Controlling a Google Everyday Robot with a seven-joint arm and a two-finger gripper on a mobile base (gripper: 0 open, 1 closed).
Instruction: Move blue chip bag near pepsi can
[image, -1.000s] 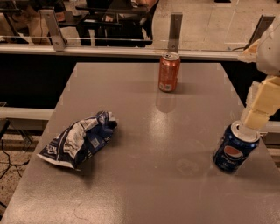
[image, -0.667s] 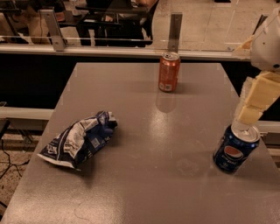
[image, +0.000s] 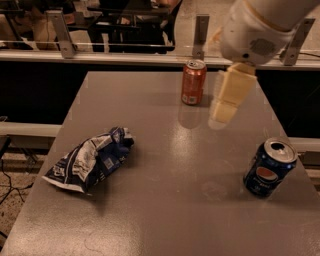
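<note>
Inspector: Moved since last check: gripper (image: 220, 116), left from over the pepsi can (image: 269, 168), now above the table (image: 165, 215) just right of the orange can (image: 193, 82).
Clerk: Open or closed?
Inspector: Open.
Clerk: Markings?
Inspector: Pepsi can shows its round red-white-blue logo. Print on the bag (image: 90, 159) is unreadable.
Clerk: Bag?
Inspector: Crumpled, dark blue with white panels, lying at left, well apart from the pepsi can. Unmoved.
</note>
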